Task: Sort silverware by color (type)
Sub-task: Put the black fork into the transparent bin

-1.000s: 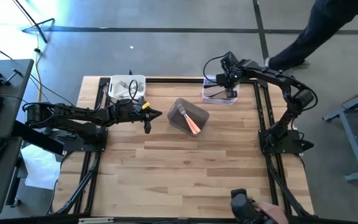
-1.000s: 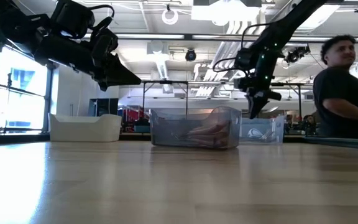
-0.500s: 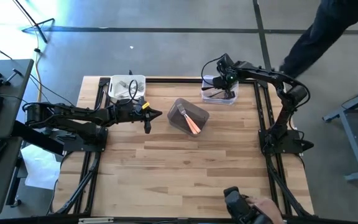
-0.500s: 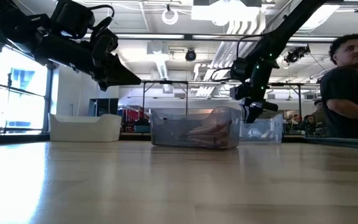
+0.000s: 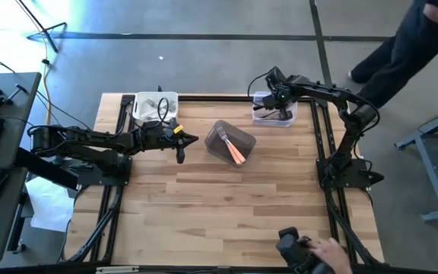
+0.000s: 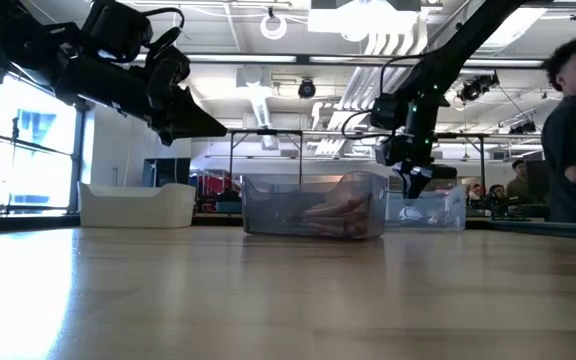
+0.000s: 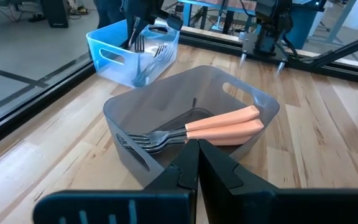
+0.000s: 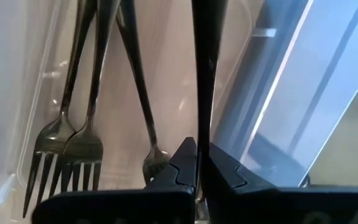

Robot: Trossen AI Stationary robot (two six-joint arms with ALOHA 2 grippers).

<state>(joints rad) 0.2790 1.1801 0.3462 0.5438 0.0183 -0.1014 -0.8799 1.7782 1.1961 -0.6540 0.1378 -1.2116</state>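
Here, the right gripper (image 5: pixel 280 114) hangs inside the clear tub (image 5: pixel 265 117) at the table's (image 5: pixel 234 213) one o'clock edge, its jaws pressed together on the slim handle of a dark fork (image 8: pixel 204 62); three more dark forks (image 8: pixel 73 137) lie in that tub. The left gripper (image 5: pixel 192 140) hovers toward ten o'clock, jaws fully closed and empty, pointing at the grey tub (image 5: pixel 217 146) (near centre), which holds the salmon-handled forks (image 7: pixel 219 127). A white tub (image 5: pixel 147 103) sits at eleven o'clock.
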